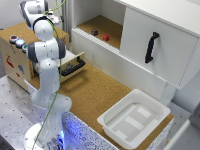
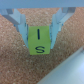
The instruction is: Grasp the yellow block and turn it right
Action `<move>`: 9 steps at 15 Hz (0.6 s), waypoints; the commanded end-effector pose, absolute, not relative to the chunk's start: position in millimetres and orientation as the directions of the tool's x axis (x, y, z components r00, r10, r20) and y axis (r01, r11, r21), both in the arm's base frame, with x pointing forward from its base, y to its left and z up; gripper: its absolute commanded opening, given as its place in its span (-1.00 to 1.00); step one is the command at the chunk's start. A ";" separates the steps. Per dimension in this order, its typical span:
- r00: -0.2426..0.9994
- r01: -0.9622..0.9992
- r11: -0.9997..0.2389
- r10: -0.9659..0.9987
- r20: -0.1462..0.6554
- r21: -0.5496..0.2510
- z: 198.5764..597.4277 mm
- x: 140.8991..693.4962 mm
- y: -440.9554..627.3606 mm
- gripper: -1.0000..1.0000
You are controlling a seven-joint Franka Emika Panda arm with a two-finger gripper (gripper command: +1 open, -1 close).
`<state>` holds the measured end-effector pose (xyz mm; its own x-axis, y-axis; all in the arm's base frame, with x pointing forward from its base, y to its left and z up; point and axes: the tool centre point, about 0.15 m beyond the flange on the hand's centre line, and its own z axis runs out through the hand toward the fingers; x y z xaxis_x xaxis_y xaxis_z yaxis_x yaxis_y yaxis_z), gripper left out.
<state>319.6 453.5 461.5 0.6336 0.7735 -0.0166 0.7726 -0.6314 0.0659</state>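
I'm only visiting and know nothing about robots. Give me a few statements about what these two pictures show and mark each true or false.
1. The gripper has a yellow block between its fingers. True.
2. The block sits on a bare metal surface. False: it is held above a brown cork-like surface.
3. The white tray holds several blocks. False: it looks empty.
4. A black handle is on the white cabinet door. True.
5. The wooden drawer is pulled open. True.
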 end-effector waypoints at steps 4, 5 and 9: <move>0.920 0.391 -0.920 0.391 0.019 0.003 436.1 321.7 449.1 -1.00; 0.944 0.331 -0.944 0.330 0.029 -0.016 431.9 326.2 448.9 -1.00; 0.988 0.152 -0.985 0.150 0.036 -0.082 419.9 350.1 453.7 -1.00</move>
